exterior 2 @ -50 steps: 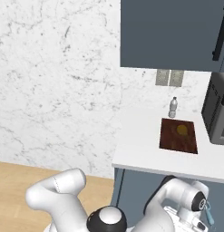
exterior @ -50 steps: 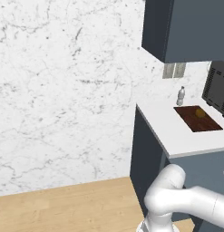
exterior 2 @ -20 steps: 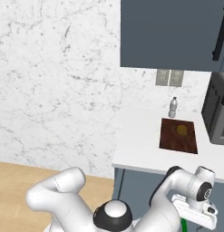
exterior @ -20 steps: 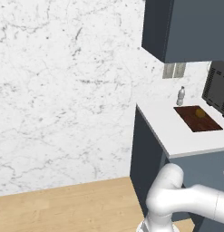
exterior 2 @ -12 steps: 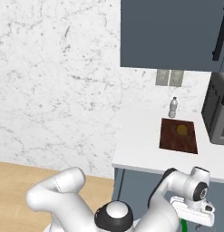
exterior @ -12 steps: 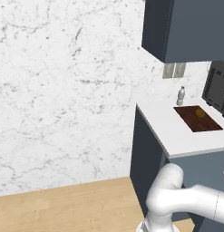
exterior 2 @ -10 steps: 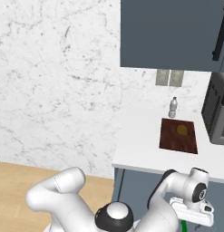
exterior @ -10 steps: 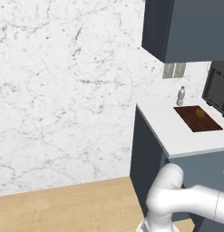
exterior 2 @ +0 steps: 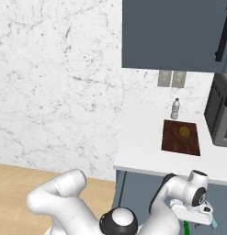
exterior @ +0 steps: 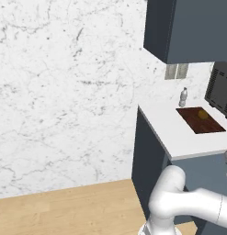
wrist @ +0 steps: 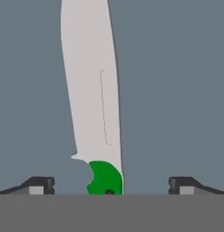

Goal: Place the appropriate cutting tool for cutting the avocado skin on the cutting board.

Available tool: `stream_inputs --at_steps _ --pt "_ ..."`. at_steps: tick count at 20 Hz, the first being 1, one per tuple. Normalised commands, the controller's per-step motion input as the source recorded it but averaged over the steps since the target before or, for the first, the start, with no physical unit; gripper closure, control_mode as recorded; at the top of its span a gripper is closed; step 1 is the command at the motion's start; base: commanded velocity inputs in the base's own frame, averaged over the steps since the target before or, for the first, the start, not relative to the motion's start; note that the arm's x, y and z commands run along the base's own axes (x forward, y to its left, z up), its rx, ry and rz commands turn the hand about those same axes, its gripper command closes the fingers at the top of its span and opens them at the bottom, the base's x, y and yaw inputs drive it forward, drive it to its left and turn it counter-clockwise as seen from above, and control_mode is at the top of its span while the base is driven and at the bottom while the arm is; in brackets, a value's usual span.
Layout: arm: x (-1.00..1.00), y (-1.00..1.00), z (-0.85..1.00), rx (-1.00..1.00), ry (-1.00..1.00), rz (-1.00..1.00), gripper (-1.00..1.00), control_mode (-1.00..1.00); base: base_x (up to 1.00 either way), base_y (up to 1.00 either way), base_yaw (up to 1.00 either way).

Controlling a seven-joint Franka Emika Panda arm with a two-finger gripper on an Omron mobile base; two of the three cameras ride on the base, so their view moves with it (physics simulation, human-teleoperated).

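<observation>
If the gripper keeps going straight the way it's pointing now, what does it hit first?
Most likely the knife: in the hand view its green handle sits between the open gripper tips, with the pale blade running ahead over a flat grey surface. How near the handle is cannot be judged.

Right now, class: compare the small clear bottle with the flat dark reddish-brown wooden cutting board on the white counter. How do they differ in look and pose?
The small clear bottle stands upright, while the dark reddish-brown wooden cutting board lies flat. The bottle is pale and see-through; the board is dark and opaque. The board carries the yellowish-olive avocado; the bottle carries nothing. Both rest on the white counter, the bottle just behind the board, nearer the wall.
</observation>
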Motion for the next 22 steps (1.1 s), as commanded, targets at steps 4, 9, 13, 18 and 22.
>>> stream_inputs --at_steps 4,9,13,18,22 --pt "0.03 0.0 -0.3 0.0 -0.03 0.0 -1.0 -1.0 0.0 0.0 0.0" --pt "-0.01 0.12 -0.47 0.0 -0.01 0.0 1.0 -1.0 0.0 0.0 0.0" --pt "-0.14 0.31 -0.6 0.0 -0.04 0.0 1.0 -1.0 0.0 0.0 0.0" --pt "-0.14 0.37 -0.5 0.0 -0.07 0.0 1.0 -1.0 0.0 0.0 0.0" --pt "-0.15 0.53 -0.05 0.0 -0.06 0.04 1.0 -1.0 0.0 0.0 0.0"
